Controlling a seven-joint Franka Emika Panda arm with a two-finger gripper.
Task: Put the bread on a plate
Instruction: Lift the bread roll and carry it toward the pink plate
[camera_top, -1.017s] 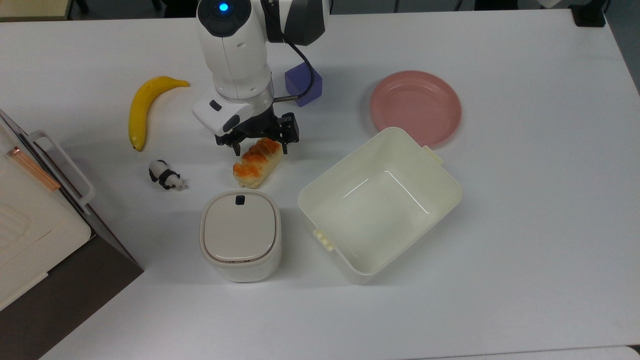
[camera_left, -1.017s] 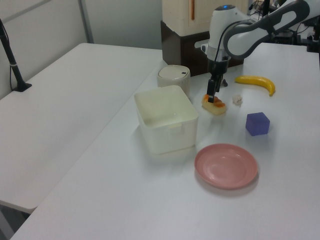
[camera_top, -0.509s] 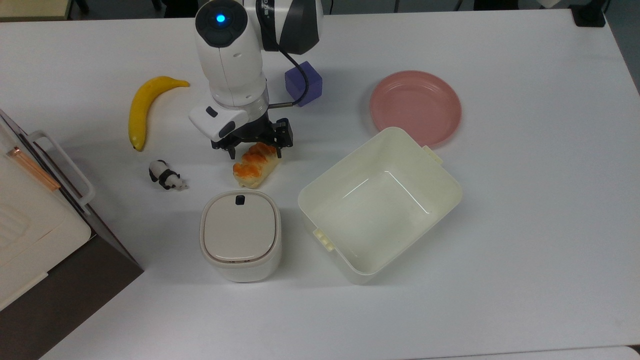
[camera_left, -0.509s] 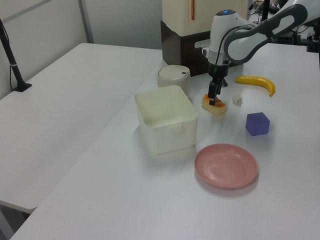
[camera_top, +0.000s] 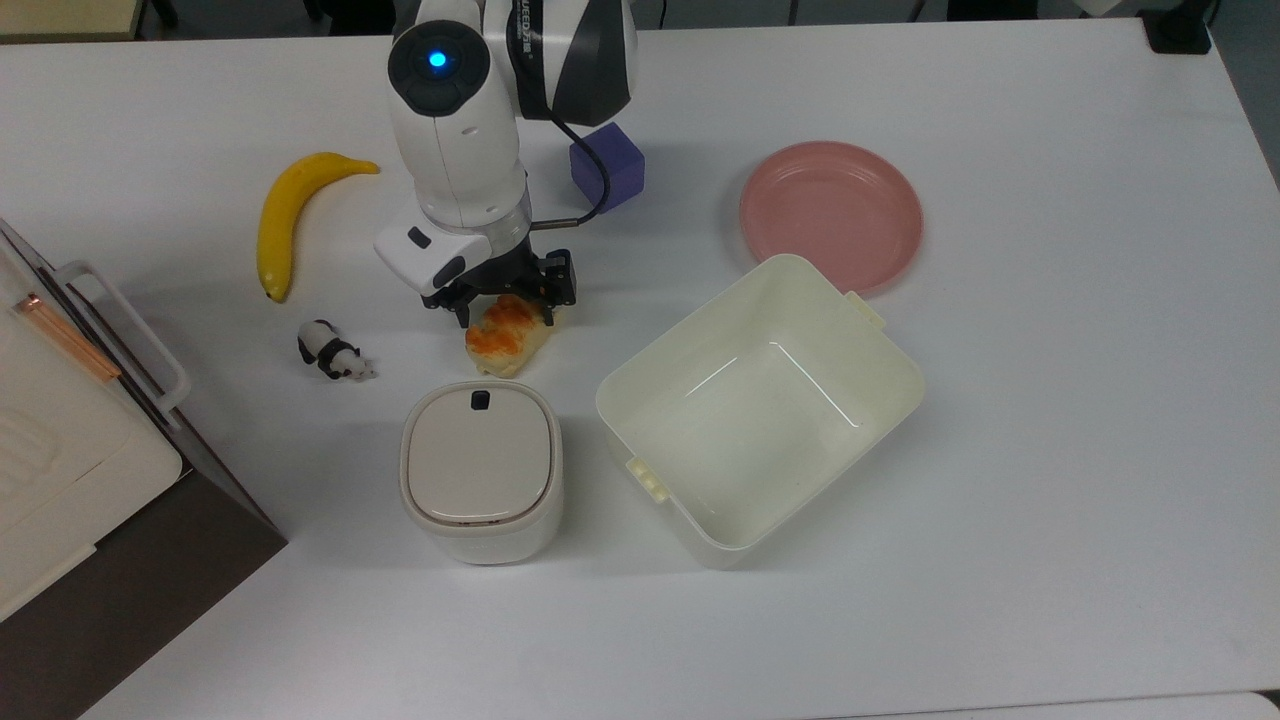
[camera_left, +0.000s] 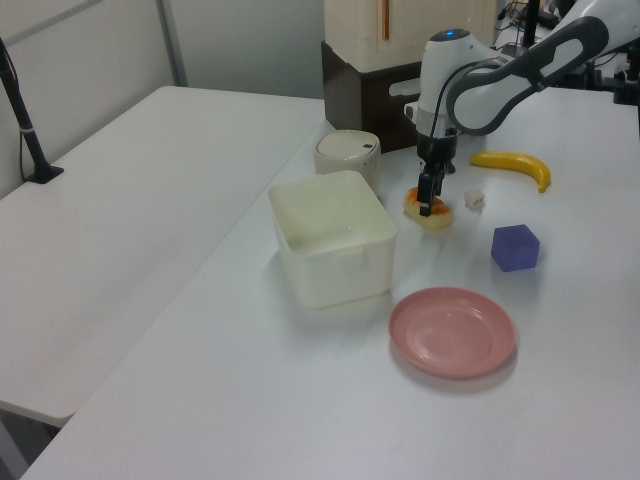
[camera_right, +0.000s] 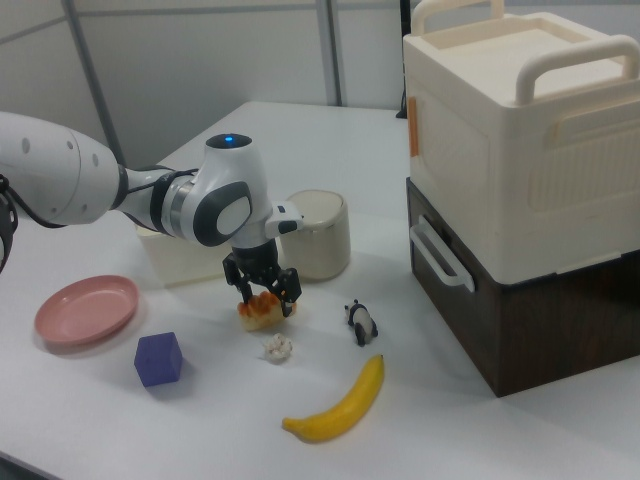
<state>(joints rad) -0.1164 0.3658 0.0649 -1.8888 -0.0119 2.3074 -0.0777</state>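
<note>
1. Black two-finger hand (camera_top: 508, 303) of the white robot arm (camera_top: 455, 130) had come down over the past second, and its fingers, wider apart a second before, had just begun to close around the far end of the bread.
2. That small oblong bun-like bread (camera_top: 507, 334) with the glossy orange-brown top lay on the white table (camera_top: 1050, 450) in the same spot as before; in the right view the fingers (camera_right: 284, 290) stood either side of it.
3. The round shallow pink plastic plate (camera_top: 831, 215) sat unmoved, well apart from the bread toward the top view's right, its near rim just beside a corner of the open cream rectangular tub (camera_top: 760, 405).
4. Between bread and plate the table was bare, with the purple cube (camera_top: 607, 167) at the far side of that stretch.
5. The cream lidded canister (camera_top: 481, 470) stood near the bread on the top view's lower side; the little panda figure (camera_top: 331, 351) and the yellow banana (camera_top: 285, 215) lay to the top view's left.
6. A stacked cream and brown box (camera_right: 530, 180) occupied the edge of the table at the top view's lower left.
</note>
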